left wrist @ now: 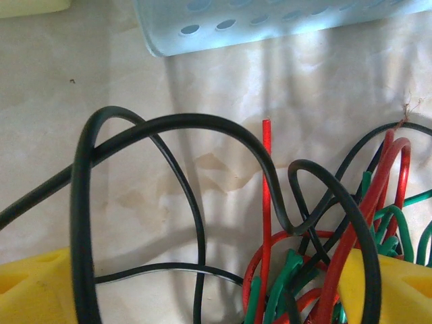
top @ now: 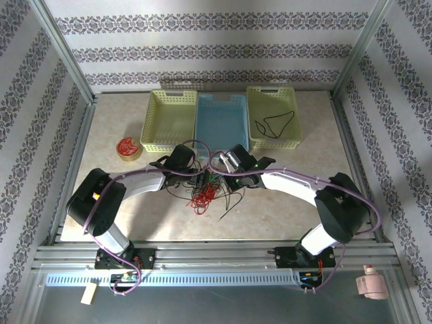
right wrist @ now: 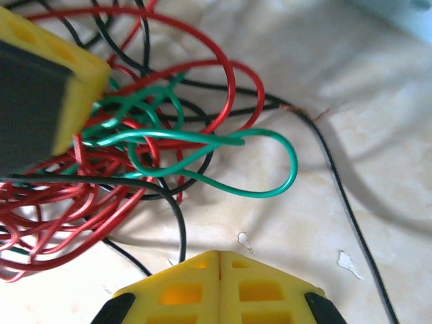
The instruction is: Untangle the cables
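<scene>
Yellow left fingers [left wrist: 34, 290] stand spread wide, straddling black loops of the cables [top: 201, 192], a red, green and black tangle on the bench [top: 108, 128] just in front of a blue basket [top: 221, 128]. On its right, the right fingers [right wrist: 196, 293] are pressed together, a black strand running under one tip; whether it is pinched I cannot tell

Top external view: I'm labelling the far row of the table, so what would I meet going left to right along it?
The red-and-yellow disc → left yellow basket → blue basket → right yellow basket, with a black cable lying in it.
</scene>
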### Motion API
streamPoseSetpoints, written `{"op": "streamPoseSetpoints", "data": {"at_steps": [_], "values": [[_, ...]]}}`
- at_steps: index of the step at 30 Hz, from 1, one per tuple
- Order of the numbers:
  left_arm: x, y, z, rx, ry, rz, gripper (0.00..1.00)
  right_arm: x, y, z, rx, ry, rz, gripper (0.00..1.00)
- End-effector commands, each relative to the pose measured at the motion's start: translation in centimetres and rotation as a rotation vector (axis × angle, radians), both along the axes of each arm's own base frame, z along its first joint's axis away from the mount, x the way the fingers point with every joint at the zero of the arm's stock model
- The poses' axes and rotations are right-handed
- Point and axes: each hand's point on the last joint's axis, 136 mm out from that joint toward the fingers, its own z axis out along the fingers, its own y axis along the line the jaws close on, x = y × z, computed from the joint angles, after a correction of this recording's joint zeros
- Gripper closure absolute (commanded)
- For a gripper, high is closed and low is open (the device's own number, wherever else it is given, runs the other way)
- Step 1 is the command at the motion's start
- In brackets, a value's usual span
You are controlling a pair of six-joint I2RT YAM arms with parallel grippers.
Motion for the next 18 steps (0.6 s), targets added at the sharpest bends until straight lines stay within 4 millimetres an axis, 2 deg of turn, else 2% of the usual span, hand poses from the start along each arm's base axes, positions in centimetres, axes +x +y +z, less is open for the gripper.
{"op": "streamPoseSetpoints", "data": {"at_steps": [1,6,10,14,18], "values": [[-0.6,0.0,-0.5,0.029,0.027,-0.039,0.08,-0.9,-0.6,0.0,0.008,0.010,-0.012,0.74],[-1.1,-0.2,0.2,0.021,0.020,-0.061,0.08,-3.4,-1.6,-1.8,-0.048,0.070,0.005,0.56],[-1.6,-0.5,1.3,0.003,0.005,-0.098,0.05,-4.2,-3.2,-2.9,-0.105,0.082,-0.021,0.42],[-2.3,-1.0,1.8,-0.012,0.021,-0.139,0.04,-4.5,-4.3,-3.4,-0.132,0.109,-0.053,0.38],[-3.2,-1.6,1.5,0.001,0.040,-0.195,0.02,-4.8,-5.1,-4.5,-0.141,0.140,-0.090,0.38]]}}
